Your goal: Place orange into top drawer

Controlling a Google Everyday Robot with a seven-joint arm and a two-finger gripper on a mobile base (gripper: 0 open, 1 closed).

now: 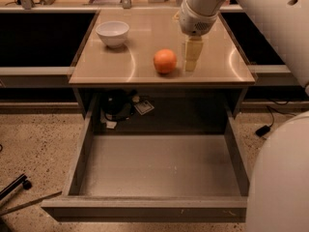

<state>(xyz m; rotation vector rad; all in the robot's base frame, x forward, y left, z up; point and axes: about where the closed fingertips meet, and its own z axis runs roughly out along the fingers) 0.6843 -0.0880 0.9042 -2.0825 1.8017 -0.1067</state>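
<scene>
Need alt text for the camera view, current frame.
The gripper hangs pointing down over the tan tabletop, just right of the orange and not holding it. Below, the grey top drawer stands pulled open with a few things at its back left. A white bowl sits at the tabletop's back left.

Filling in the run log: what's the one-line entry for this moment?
claw: low over table, beside orange | orange: on table, not held | drawer: open, a few things at back left | bowl: table's far corner
</scene>
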